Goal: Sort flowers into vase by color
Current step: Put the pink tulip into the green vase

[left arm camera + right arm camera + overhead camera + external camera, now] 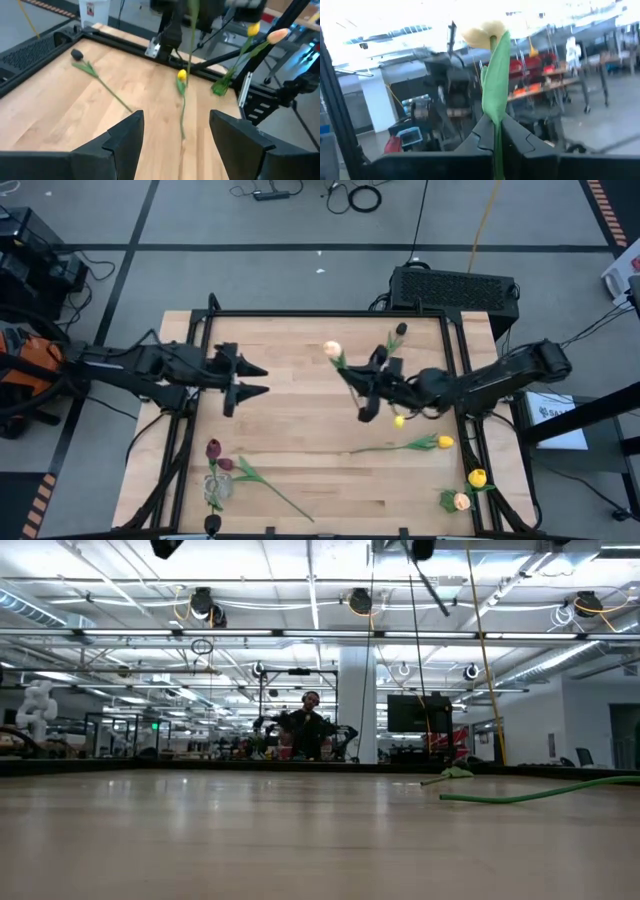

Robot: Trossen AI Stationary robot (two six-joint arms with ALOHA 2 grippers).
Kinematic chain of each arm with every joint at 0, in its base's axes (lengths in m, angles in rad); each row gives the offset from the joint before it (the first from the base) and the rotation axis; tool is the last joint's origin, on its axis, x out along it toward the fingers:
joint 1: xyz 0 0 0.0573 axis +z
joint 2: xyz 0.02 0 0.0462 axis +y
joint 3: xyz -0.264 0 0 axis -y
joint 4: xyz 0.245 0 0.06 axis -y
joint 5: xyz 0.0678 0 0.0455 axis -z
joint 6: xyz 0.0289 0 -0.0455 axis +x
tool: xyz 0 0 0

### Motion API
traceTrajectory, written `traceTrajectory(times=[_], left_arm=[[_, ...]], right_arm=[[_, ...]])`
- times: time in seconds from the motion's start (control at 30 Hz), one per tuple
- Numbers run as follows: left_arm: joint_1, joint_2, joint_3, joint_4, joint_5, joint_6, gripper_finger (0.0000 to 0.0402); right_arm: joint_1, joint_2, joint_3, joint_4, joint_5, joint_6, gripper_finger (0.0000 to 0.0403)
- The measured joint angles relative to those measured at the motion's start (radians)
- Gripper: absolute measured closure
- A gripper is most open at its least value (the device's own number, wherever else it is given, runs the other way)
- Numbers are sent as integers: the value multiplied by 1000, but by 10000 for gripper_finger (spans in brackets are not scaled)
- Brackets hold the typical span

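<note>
My right gripper [362, 388] is over the middle of the table, shut on a pale peach flower [332, 350] whose head stands above the fingers [482, 35]. My left gripper [258, 379] hovers open over the table's left half, nothing between its fingers [176, 120]. A yellow flower [443, 442] lies flat on the wood, and a dark-headed one [400, 330] lies near the far edge. A dark red and a black flower stand in a vase at the near left corner. A yellow and a peach flower [477, 477] stand in a vase at the near right corner. My right gripper pinches the peach flower's green stem and leaf [496, 125] between its two fingers, some way below the head. The fingers come from the table's right, slanting upward. The flower is lifted clear of the table, head up beyond the fingertips, and its lower stem [192, 25] hangs below the gripper.
A black frame rail [330, 314] runs around the tabletop. A black box [455, 288] sits beyond the far right corner. Bare wood [300, 420] lies between the two arms. A person sits far off in the room behind the table [308, 725].
</note>
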Motion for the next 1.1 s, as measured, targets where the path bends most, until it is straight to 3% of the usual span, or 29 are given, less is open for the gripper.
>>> traceTrajectory(times=[0.17, 0.33, 0.57, 0.7, 1.1], left_arm=[[0, 86, 0, 101, -2, 1, 169], [1, 150, 0, 184, -2, 31, 169], [1, 189, 0, 199, -3, 46, 169], [1, 195, 0, 203, -4, 47, 169], [1, 195, 0, 223, -78, 47, 169]], right_arm=[[18, -105, 0, -22, 3, -102, 398], [68, -258, 0, -65, 6, -90, 397], [204, -517, 0, -405, -28, -10, 395], [261, -634, 0, -450, -27, -3, 395], [333, -797, 1, -584, -20, -74, 395]])
